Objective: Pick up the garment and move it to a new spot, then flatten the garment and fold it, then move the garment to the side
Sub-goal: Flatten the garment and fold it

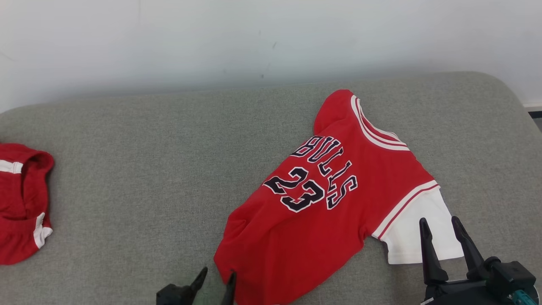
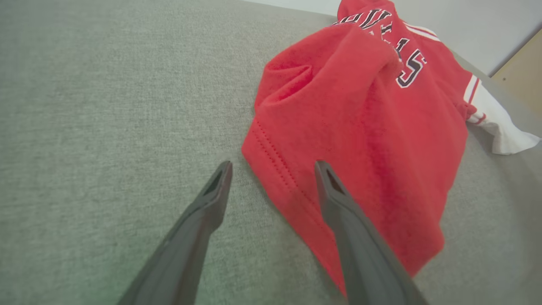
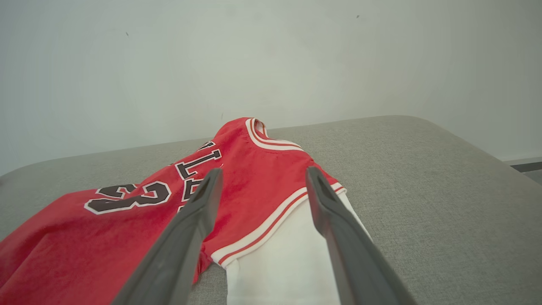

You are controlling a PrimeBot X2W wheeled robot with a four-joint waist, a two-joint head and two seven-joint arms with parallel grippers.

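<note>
The garment (image 1: 334,190) is a red jersey with "BULLS 23" lettering and a white sleeve, lying loosely spread on the grey cushion (image 1: 148,169). My left gripper (image 1: 218,277) stands open at the jersey's near hem corner; in the left wrist view the left gripper (image 2: 273,167) straddles the hem edge of the jersey (image 2: 360,127) without holding it. My right gripper (image 1: 439,224) is open over the white sleeve. In the right wrist view the right gripper (image 3: 262,173) has its fingers spread above the sleeve of the jersey (image 3: 262,178).
A second red garment (image 1: 21,203) with white trim lies bunched at the cushion's left edge. A pale wall (image 1: 254,38) rises behind the cushion. The cushion's rounded right corner (image 1: 504,97) drops off toward the floor.
</note>
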